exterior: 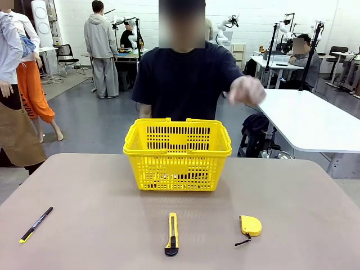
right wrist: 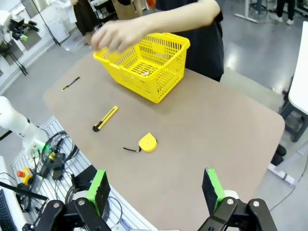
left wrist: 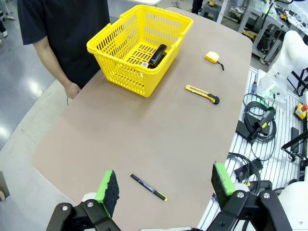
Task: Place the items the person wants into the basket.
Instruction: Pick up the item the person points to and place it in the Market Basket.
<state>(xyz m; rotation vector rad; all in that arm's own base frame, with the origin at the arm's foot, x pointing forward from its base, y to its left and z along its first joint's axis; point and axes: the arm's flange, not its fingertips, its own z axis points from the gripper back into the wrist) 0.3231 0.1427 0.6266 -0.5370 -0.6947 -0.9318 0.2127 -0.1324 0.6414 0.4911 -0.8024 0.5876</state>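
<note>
So the basket [exterior: 178, 152] sits on the table [exterior: 101, 202] toward the far side, about in the middle, right in front of the person [exterior: 185, 79] standing behind the far edge. A stapler [left wrist: 157, 55] lies inside it, on the bottom. Closer to the robot's side three things lie in a loose row, well apart: the pen [exterior: 36, 224] way off on the left, the utility knife [exterior: 171, 233] in the middle, straight in front of the basket and lengthwise toward it, and the tape measure [exterior: 250, 225] to the knife's right, its strap [exterior: 243, 242] trailing toward the near edge. The person's hand [exterior: 246, 90] is up in the air, higher than the basket and off to its right.
</note>
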